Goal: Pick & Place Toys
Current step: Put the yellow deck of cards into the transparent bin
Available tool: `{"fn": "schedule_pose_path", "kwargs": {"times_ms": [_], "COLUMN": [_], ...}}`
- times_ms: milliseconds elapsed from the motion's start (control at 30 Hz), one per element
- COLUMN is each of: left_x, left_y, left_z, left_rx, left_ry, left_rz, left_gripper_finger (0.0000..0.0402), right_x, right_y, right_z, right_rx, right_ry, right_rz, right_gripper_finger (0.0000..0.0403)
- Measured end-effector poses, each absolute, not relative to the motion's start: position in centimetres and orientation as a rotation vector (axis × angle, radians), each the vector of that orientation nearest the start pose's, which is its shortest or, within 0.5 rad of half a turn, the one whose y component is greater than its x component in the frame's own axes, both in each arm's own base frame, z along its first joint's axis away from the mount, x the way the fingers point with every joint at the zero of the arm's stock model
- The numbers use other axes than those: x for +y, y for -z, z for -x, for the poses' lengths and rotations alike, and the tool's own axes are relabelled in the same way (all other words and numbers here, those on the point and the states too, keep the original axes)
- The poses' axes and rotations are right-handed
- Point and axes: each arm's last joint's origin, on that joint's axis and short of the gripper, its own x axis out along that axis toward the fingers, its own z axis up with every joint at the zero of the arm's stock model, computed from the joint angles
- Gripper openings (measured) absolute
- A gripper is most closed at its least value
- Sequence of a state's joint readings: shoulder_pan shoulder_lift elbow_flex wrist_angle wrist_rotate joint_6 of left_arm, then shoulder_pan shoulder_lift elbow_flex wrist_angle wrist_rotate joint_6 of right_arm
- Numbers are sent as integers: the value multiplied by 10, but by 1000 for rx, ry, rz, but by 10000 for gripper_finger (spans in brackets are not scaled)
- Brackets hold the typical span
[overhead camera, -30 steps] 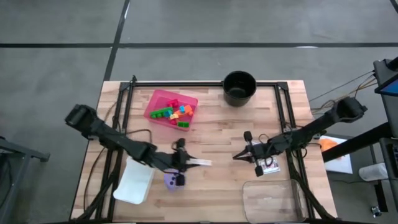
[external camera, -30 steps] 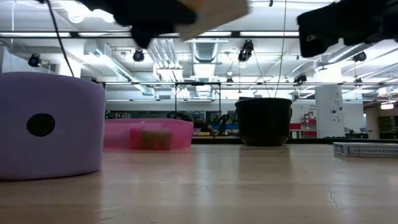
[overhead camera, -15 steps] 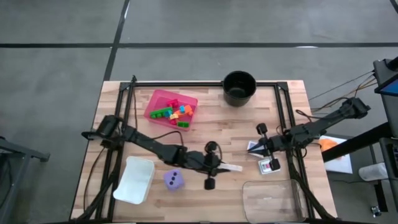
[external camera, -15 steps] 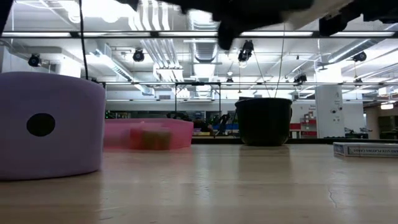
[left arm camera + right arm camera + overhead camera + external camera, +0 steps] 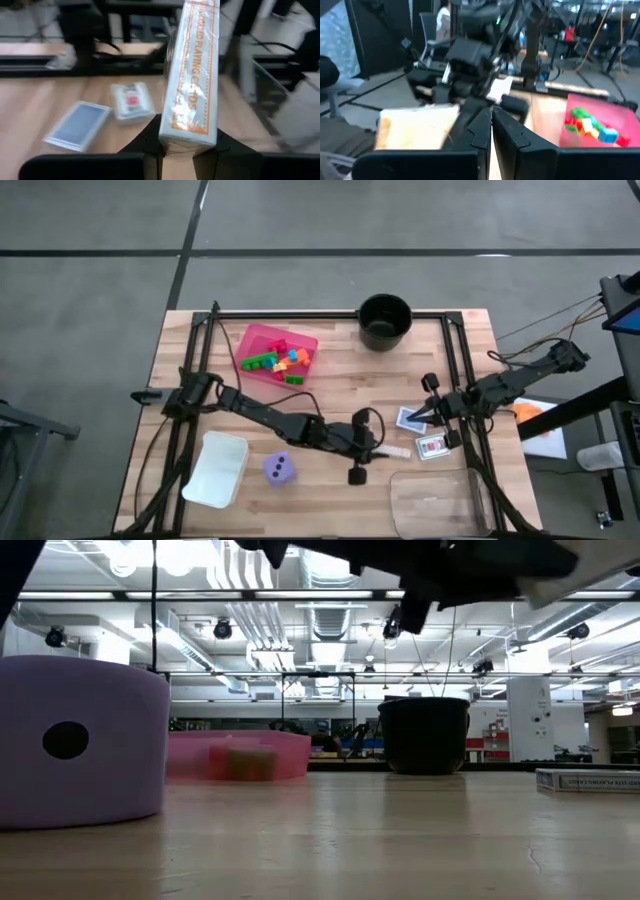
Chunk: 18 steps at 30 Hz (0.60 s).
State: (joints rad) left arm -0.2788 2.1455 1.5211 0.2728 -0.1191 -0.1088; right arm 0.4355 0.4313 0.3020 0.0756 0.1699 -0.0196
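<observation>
My left gripper (image 5: 385, 450) reaches over the table's middle right, shut on a white card box with orange lettering (image 5: 192, 75). Just beyond it a blue card box (image 5: 404, 420) and a white-red card box (image 5: 432, 446) lie flat on the wood. My right gripper (image 5: 418, 416) hovers shut and holding nothing by the blue box. The purple dotted die (image 5: 280, 469) sits near the front. Several coloured bricks (image 5: 280, 361) lie in the pink tray (image 5: 250, 340). My left gripper pinches the orange-lettered box's two broad faces between its fingers (image 5: 150, 145), at the end nearest the wrist (image 5: 184, 135). The fingers come nearly level from the table's left and lie along the box. The box stands on edge, juts forward past the fingertips and is lifted clear of the table.
A black round pot (image 5: 385, 320) stands at the far edge. A white lid (image 5: 215, 468) lies at the front left and a clear container (image 5: 440, 500) at the front right. A dark frame (image 5: 455, 360) runs around the tabletop.
My left gripper has swept toward the table's right edge with the orange-lettered box, passing the die and arriving near the blue and white-red boxes. My right gripper has drawn back toward the right edge, staying shut.
</observation>
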Motion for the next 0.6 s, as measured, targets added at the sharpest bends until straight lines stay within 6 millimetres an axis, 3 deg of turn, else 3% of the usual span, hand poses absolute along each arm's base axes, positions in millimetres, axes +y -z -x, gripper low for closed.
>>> {"fn": "schedule_pose_path", "kwargs": {"times_ms": [400,500,600], "left_x": [-108,-103,-98], "left_y": [-205,-196,-187], "left_z": [-427,-419,-414], "left_rx": [435,460,486], "left_ry": [-46,-92,-107], "left_rz": [9,12,15], "left_gripper_finger": [60,60,60], "right_x": [52,54,55], "right_y": [-215,-216,-218], "right_z": [-131,-137,-143], "right_rx": [228,247,264], "right_ry": [-139,-120,-88], "right_rz": [28,19,26], "right_gripper_finger": [22,53,112]}}
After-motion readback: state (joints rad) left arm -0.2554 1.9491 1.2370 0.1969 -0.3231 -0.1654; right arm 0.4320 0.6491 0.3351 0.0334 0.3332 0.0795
